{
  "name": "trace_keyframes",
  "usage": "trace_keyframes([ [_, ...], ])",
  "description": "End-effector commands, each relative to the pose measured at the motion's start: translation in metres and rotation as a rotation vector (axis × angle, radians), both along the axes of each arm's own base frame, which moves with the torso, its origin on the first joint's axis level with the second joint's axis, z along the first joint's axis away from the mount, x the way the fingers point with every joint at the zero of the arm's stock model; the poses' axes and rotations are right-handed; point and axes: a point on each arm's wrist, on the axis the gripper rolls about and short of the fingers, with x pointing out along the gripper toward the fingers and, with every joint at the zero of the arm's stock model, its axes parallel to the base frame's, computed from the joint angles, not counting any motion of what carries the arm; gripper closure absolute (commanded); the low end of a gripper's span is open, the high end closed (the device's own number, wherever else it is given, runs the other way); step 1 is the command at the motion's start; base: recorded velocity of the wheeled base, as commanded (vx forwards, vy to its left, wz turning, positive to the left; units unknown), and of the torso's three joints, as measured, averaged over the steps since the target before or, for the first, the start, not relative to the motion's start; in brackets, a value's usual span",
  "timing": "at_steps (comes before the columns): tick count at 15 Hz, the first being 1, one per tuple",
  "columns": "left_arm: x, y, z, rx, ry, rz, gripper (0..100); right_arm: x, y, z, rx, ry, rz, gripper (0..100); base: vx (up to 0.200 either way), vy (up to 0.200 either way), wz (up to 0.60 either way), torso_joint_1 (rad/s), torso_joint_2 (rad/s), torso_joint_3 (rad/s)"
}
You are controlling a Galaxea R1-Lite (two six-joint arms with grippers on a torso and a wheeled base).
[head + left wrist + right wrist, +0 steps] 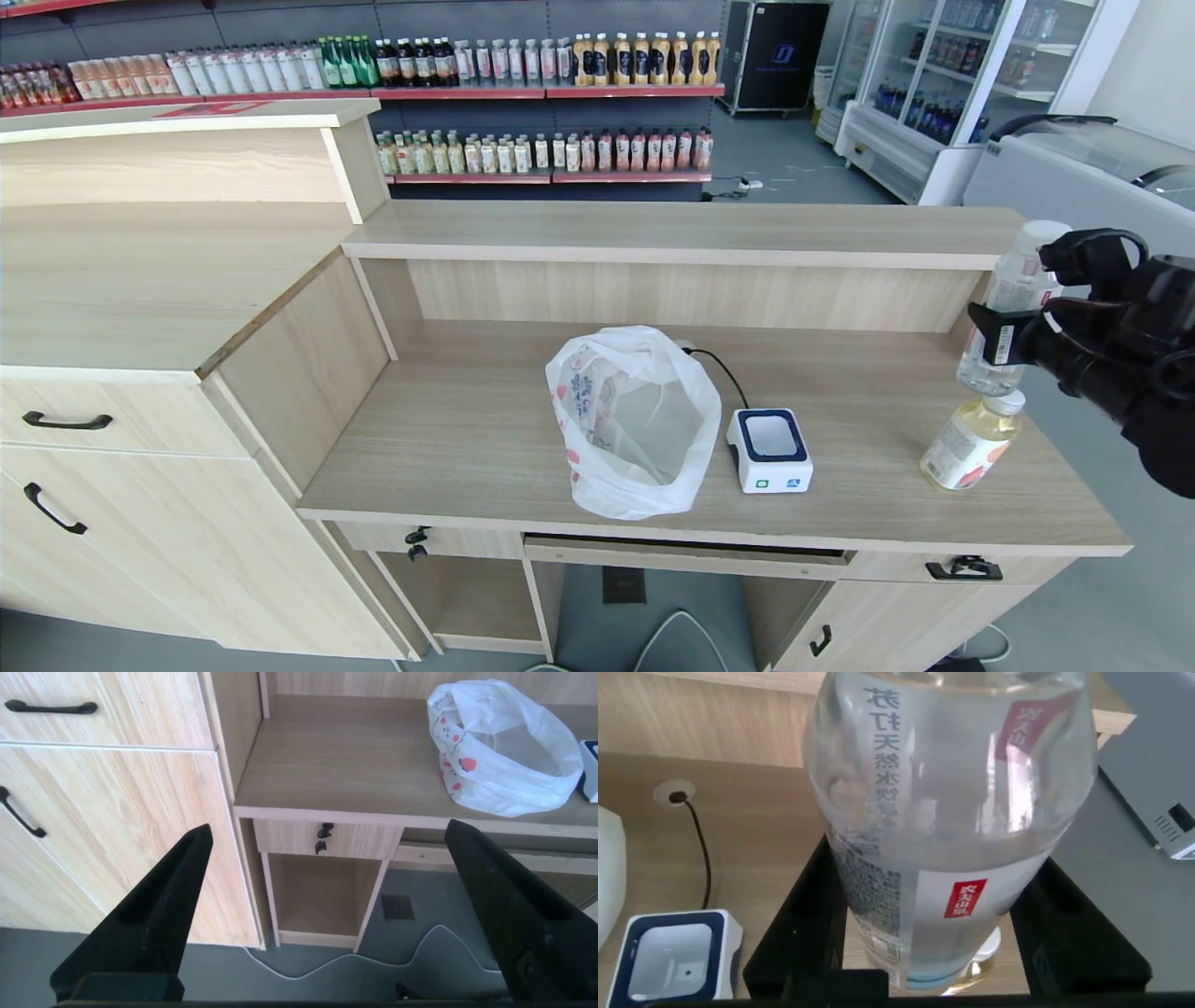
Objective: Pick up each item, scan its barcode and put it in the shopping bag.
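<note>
water bottle (952,840), juice bottle (971,439) below, scanner (768,450), bag (635,420)

Matt, smooth, pale wood-grain laminate across the worktop (868,439). Thin white plastic film for the shopping bag (635,420), crinkled, half translucent, faintly shiny. Smooth glossy white plastic on the scanner (768,450), with a dark blue rim and a glassy window. Clear, glossy plastic for the water bottle (1013,285), wrapped in a slick printed label. Same clear plastic on the juice bottle (971,439), with a satin label. Matt black plastic on the right fingers (799,929) and left fingers (149,915). Matt black drawer handles (65,422).
</note>
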Motion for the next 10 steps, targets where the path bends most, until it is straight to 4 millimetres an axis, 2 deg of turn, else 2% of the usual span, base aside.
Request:
trace_keyframes([
  [1, 0.0, 0.0, 0.0, 0.0, -0.001, 0.001, 0, -0.005, 0.001, 0.008, -0.022, -0.012, -0.008, 100, 0.0, 0.0, 0.0, 0.0, 0.0, 0.0],
  [2, 0.0, 0.0, 0.0, 0.0, -0.001, 0.001, 0, -0.005, 0.002, 0.009, -0.025, -0.021, -0.005, 100, 0.0, 0.0, 0.0, 0.0, 0.0, 0.0],
  [9, 0.0, 0.0, 0.0, 0.0, -0.001, 0.001, 0, 0.017, 0.041, 0.013, -0.033, -0.097, 0.047, 100, 0.0, 0.0, 0.6, -0.002, 0.0, 0.002],
  [10, 0.0, 0.0, 0.0, 0.0, -0.001, 0.001, 0, 0.025, 0.048, 0.007, -0.022, -0.109, 0.071, 100, 0.0, 0.0, 0.0, 0.0, 0.0, 0.0],
])
